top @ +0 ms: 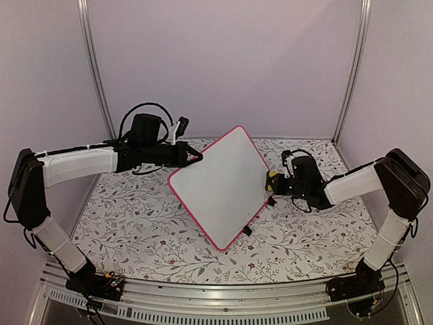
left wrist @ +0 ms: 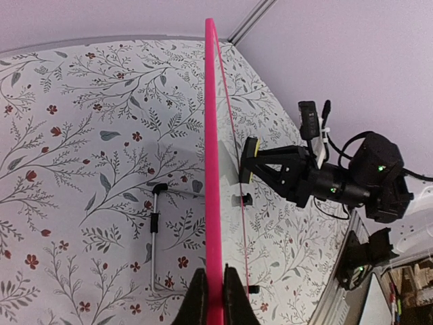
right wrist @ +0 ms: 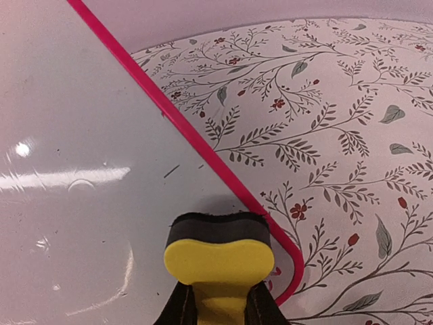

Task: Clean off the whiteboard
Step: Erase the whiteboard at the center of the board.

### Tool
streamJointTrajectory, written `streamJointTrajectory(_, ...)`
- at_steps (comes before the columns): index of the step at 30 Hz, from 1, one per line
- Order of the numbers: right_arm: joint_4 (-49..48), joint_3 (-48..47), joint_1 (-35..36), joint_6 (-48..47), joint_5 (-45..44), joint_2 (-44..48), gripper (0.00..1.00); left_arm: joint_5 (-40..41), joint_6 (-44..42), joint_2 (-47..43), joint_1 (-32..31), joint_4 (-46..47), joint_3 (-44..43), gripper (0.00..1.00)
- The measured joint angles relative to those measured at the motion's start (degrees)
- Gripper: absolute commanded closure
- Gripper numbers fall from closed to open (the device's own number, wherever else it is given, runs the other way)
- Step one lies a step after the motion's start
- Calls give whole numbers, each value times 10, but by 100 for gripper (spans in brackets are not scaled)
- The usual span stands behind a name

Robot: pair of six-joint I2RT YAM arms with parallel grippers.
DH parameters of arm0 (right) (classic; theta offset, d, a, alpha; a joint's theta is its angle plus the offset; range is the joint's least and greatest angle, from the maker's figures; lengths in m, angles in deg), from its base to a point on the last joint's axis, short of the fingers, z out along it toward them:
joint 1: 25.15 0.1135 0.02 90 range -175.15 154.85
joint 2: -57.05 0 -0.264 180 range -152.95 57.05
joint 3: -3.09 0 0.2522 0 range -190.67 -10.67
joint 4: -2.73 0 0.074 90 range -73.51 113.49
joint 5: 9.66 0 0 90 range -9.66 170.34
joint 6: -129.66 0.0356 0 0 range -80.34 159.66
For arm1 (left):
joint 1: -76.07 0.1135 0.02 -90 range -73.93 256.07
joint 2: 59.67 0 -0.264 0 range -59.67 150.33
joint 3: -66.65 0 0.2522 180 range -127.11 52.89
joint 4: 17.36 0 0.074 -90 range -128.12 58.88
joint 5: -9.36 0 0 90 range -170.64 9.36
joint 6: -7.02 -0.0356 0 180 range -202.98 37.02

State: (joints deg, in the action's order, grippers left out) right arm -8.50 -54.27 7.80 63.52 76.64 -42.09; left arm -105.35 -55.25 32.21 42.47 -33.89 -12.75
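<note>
- In the top view the whiteboard sits mid-frame above the flowered table, turned like a diamond: one corner points to the upper frame, the opposite one to the lower frame.
- Its sides look nearly equal there, so the long axis cannot be told from that view.
- In the left wrist view it is edge-on, and the pink frame runs as a straight line from bottom centre to the top.
- The white face is turned toward the right arm.
- Two black clip feet sit on the lower-right edge.
- The left gripper is pressed together on the pink frame, pinching the upper-left edge.
- The right gripper pinches a yellow eraser; its black felt lies against the white face, just inside a rounded corner.
</note>
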Motion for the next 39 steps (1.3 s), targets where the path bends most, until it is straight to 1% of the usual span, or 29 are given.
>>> streamJointTrajectory(9,-53,47,-1,37,43,2,93,0,2,0,0,0,0,100)
streamJointTrajectory(23,-63,58,9,40,42,6,93,1,2,0,0,-1,0,100)
streamJointTrajectory(26,-51,50,11,33,38,6,93,10,3,-1,0,-2,0,100)
streamJointTrajectory(33,11,2,23,22,28,6,92,18,6,-13,7,0,12,100)
streamJointTrajectory(39,30,-41,23,19,34,6,92,14,7,-20,11,9,23,100)
